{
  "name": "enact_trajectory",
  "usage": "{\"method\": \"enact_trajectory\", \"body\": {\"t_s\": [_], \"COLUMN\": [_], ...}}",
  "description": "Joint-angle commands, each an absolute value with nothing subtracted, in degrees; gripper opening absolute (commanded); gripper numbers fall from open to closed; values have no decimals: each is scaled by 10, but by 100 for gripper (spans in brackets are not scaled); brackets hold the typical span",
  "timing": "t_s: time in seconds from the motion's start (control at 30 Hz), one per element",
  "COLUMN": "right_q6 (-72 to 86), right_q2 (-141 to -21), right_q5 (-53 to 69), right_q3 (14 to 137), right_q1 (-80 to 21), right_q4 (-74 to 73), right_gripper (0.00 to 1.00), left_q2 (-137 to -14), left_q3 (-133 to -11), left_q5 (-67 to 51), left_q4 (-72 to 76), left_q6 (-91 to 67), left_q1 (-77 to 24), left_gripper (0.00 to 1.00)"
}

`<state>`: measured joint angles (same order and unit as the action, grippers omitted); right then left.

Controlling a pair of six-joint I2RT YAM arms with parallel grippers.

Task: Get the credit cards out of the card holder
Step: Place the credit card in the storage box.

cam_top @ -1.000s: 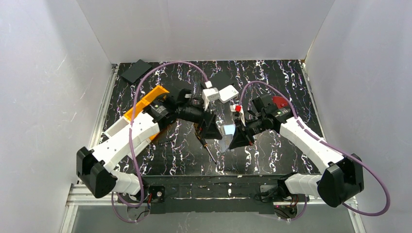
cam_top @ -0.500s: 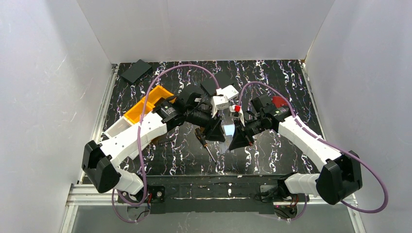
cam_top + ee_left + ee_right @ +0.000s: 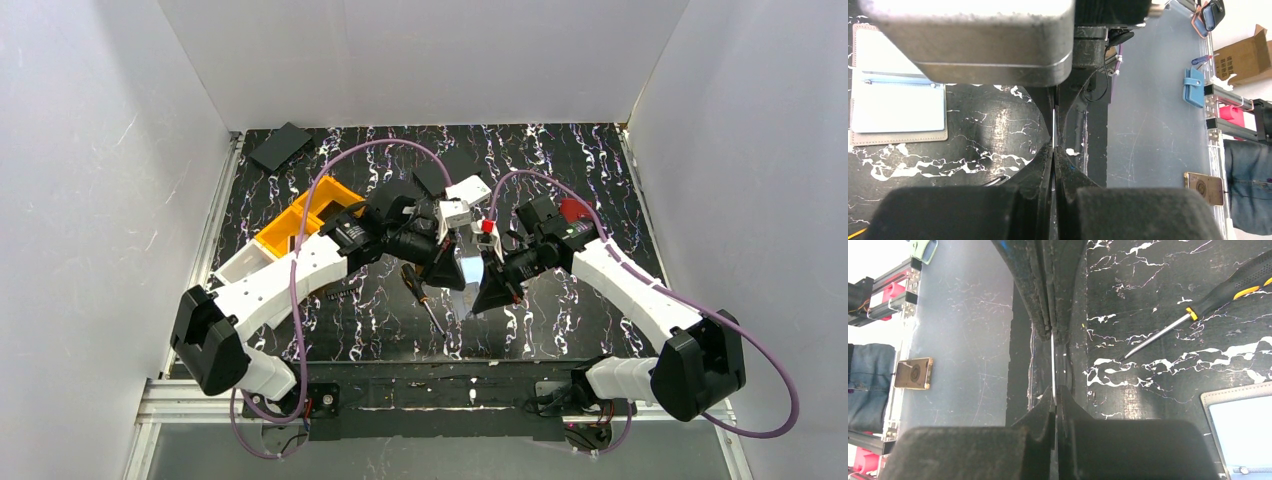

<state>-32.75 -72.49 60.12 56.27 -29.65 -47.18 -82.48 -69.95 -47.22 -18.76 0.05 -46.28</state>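
- From above, left fingers (image 3: 446, 272) and right fingers (image 3: 492, 287) meet over the black marbled bench (image 3: 560, 170)
- Left wrist: clamped on a thin pale credit card (image 3: 1053, 127); the open taupe folding card holder (image 3: 898, 107) lies flat nearby
- Right wrist: likewise clamped on that card

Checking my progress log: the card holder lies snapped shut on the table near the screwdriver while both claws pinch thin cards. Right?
Not quite. The card holder lies open, pale blue inside facing up, as the left wrist view shows. The screwdriver lies nearby, but the left claw and right claw both pinch the same credit card.
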Motion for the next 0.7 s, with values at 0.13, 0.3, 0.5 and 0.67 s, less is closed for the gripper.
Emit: {"method": "enact_trajectory", "body": {"t_s": [0.13, 0.3, 0.5, 0.67], "right_q6": [-323, -309, -233, 87], "right_q2": [-706, -697, -681, -624], "right_q5": [620, 623, 688, 784], "right_q3": [577, 567, 532, 424], "right_q1": [-296, -295, -252, -191], "right_q4": [-448, -433, -360, -12], "right_gripper": [21, 43, 87, 97], "left_q2": [-737, -690, -631, -539], "left_q3": [-597, -531, -462, -339], "left_q5": [-474, -437, -321, -202], "left_q4": [-98, 12, 75, 246], "left_q6": [-95, -176, -269, -383], "left_q1": [-468, -467, -462, -462], "left_gripper": [0, 0, 0, 0]}}
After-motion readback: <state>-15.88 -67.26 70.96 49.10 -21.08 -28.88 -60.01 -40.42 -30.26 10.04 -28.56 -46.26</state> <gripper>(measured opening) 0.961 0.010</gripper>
